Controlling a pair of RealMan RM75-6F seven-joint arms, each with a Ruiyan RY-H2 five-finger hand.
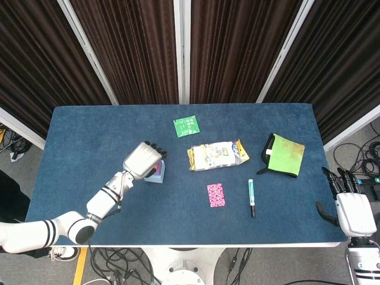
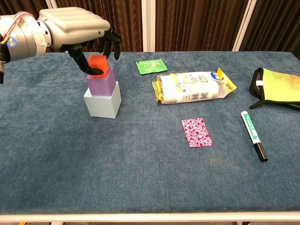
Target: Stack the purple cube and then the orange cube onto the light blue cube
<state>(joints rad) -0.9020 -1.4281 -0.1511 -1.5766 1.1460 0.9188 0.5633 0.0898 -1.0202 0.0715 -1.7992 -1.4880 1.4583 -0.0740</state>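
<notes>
In the chest view the light blue cube (image 2: 102, 104) stands on the table at the left with the purple cube (image 2: 101, 83) on it. The orange cube (image 2: 99, 63) sits on top of the purple one. My left hand (image 2: 75, 27) arches over the stack and pinches the orange cube between thumb and fingers. From the head view the left hand (image 1: 142, 160) covers most of the stack; only an edge of the light blue cube (image 1: 159, 177) and slivers of the orange and purple ones show. My right hand (image 1: 354, 212) hangs off the table's right edge, fingers apart, holding nothing.
A green packet (image 2: 151, 66) lies behind the stack's right. A snack bag (image 2: 192, 87), a pink patterned card (image 2: 197, 132), a marker (image 2: 253, 137) and a green-and-black pouch (image 2: 280, 89) are spread over the middle and right of the table.
</notes>
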